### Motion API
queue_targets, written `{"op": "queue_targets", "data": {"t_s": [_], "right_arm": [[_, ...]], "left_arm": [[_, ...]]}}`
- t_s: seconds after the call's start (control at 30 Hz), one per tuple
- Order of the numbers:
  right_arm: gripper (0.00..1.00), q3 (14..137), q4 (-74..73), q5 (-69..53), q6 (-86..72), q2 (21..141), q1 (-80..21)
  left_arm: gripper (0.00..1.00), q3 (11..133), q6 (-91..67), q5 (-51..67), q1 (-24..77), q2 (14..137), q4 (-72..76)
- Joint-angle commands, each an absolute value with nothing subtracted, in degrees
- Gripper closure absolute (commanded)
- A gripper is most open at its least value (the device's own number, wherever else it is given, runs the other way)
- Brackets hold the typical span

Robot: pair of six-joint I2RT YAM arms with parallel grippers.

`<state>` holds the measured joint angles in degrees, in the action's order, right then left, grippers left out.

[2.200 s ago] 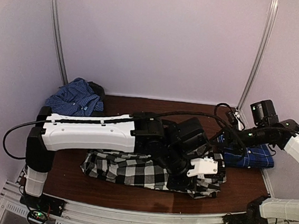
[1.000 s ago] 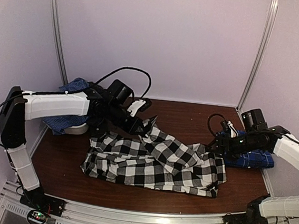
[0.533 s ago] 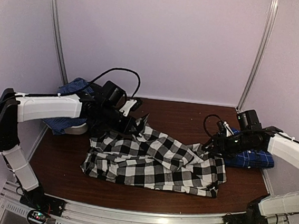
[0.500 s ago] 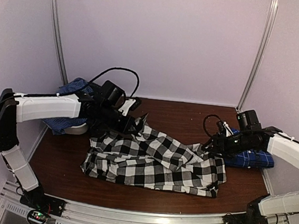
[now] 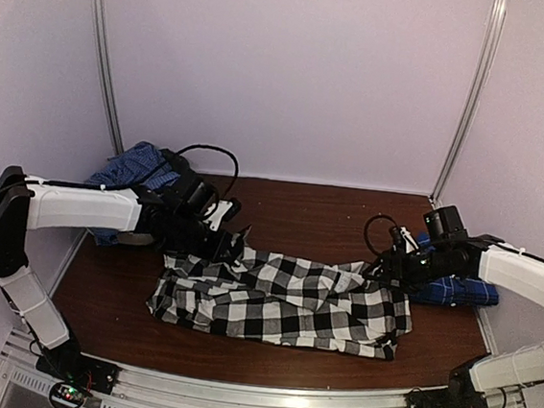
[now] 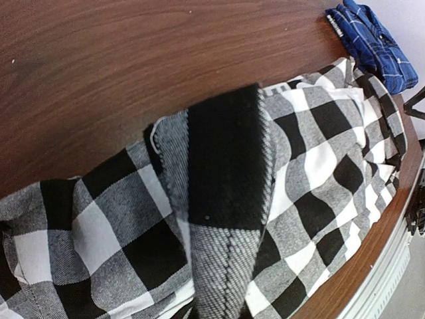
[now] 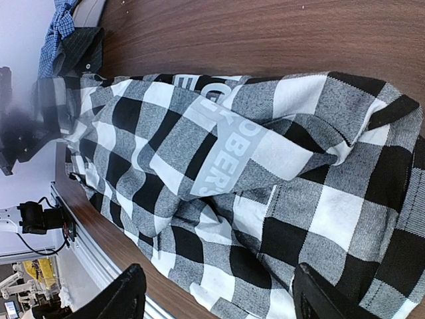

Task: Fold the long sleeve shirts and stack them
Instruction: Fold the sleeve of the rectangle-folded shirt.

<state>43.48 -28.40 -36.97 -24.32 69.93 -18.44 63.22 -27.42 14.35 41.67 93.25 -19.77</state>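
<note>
Dim violet-tinted light, weak shadows, faint sheen on the tabletop (image 5: 329, 210), black-and-white check shirt (image 6: 312, 166) sharp close up, far corners blurred.

Bare surface (image 5: 324, 214) open at upper centre; checked shirt (image 5: 281, 306) covers the lower middle, folded blue shirt (image 5: 461, 290) the right edge.

Dark wood desk (image 5: 311, 203). Metal rail (image 5: 263, 396) along near edge. Pale wall (image 5: 294, 71) behind, two upright poles (image 5: 470, 98).
</note>
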Motion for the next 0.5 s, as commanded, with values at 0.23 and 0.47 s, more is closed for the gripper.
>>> {"op": "queue_targets", "data": {"t_s": [0.23, 0.47], "right_arm": [[0.24, 41.75, -24.79, -36.76, -23.7, 71.49, -18.1], [0.24, 41.66, -24.79, -36.31, -23.16, 72.1, -18.11]], "left_arm": [[1.0, 58.07, -28.57, 8.14, 41.31, 89.62, -15.0], [1.0, 56.02, -28.83, 5.31, 41.31, 88.18, -15.72]]}}
